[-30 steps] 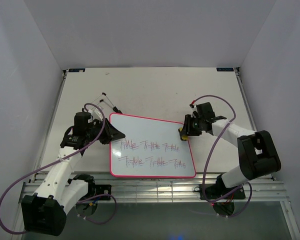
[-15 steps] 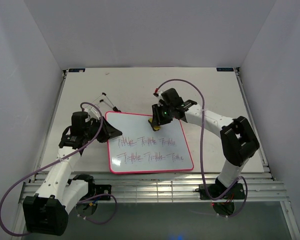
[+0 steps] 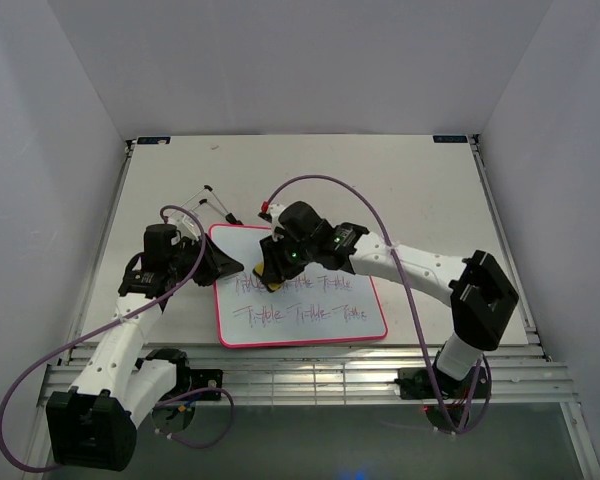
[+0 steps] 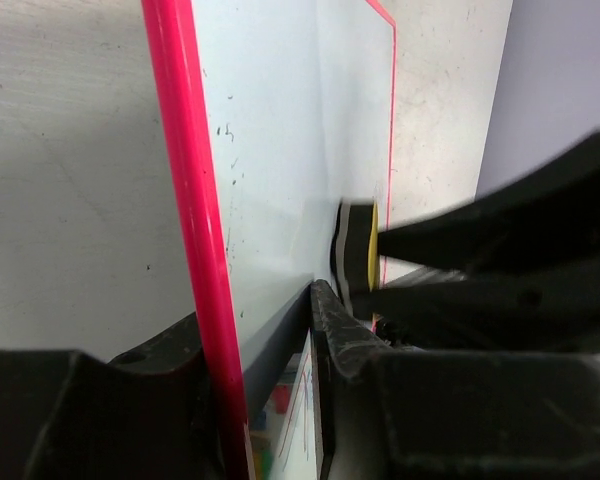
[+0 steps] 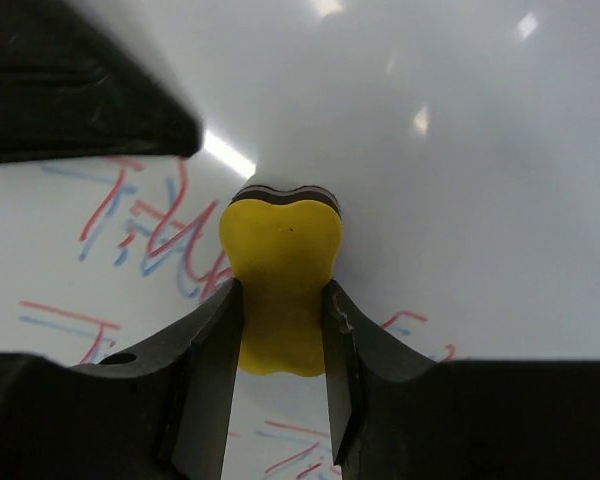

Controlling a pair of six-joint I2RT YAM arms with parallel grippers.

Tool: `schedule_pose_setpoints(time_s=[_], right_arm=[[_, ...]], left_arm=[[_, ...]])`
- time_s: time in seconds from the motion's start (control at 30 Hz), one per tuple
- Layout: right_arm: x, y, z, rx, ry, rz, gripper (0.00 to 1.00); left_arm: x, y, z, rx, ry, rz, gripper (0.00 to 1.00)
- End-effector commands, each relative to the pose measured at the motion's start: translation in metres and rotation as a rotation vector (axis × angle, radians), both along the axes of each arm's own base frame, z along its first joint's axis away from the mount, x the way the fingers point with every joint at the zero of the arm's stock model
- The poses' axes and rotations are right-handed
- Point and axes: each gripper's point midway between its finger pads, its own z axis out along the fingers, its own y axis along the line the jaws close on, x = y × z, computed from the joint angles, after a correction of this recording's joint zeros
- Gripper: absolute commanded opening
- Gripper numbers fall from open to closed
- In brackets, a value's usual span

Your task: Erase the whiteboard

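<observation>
Pinching the yellow eraser (image 5: 280,255) against the whiteboard (image 3: 325,325) upper left — right gripper (image 3: 272,270), squeeze plain only in its wrist view, left gripper (image 3: 224,265) clamped on the board's left frame, board on the table (image 3: 310,180), near middle.

Glossy white whiteboard (image 3: 302,330) with pink-red frame (image 4: 185,150), red and blue handwriting (image 5: 150,235), yellow eraser (image 5: 280,275) with dark base

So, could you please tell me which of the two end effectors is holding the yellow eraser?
The right end effector: the yellow eraser is pinched between its fingers, whereas the left end effector clamps the whiteboard at its edge.
</observation>
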Motion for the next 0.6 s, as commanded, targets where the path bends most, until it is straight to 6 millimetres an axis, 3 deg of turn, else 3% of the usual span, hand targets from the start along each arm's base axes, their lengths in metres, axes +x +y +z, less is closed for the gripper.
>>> schedule_pose_setpoints(time_s=[0.0,0.13,0.23,0.3,0.33,0.4,0.43,0.5,0.53,0.57], right_arm=[[-0.073,-0.008,-0.035,-0.105,0.147,0.075,0.32],[-0.105,0.004,-0.036,-0.105,0.152,0.097,0.32],[-0.101,-0.008,-0.046,-0.197,0.114,0.056,0.32],[-0.088,-0.029,-0.057,-0.272,0.079,-0.011,0.33],[-0.081,-0.050,-0.074,-0.316,0.103,-0.047,0.33],[-0.070,-0.077,-0.085,-0.346,0.116,-0.105,0.33],[-0.062,-0.109,-0.106,-0.404,0.139,-0.169,0.33],[-0.057,-0.136,-0.116,-0.411,0.167,-0.210,0.33],[-0.058,-0.161,-0.134,-0.433,0.221,-0.245,0.33],[-0.060,-0.172,-0.139,-0.426,0.252,-0.254,0.33]], left_arm=[[0.040,0.036,0.008,0.255,-0.253,0.073,0.00],[0.039,0.037,0.010,0.256,-0.261,0.085,0.00],[0.039,0.037,0.009,0.255,-0.256,0.083,0.00],[0.038,0.036,0.008,0.253,-0.254,0.077,0.00],[0.038,0.036,0.009,0.250,-0.256,0.074,0.00],[0.037,0.034,0.007,0.246,-0.252,0.065,0.00],[0.037,0.034,0.008,0.243,-0.252,0.061,0.00],[0.037,0.032,0.007,0.238,-0.251,0.053,0.00],[0.037,0.032,0.007,0.236,-0.249,0.051,0.00],[0.037,0.031,0.006,0.235,-0.246,0.048,0.00]])
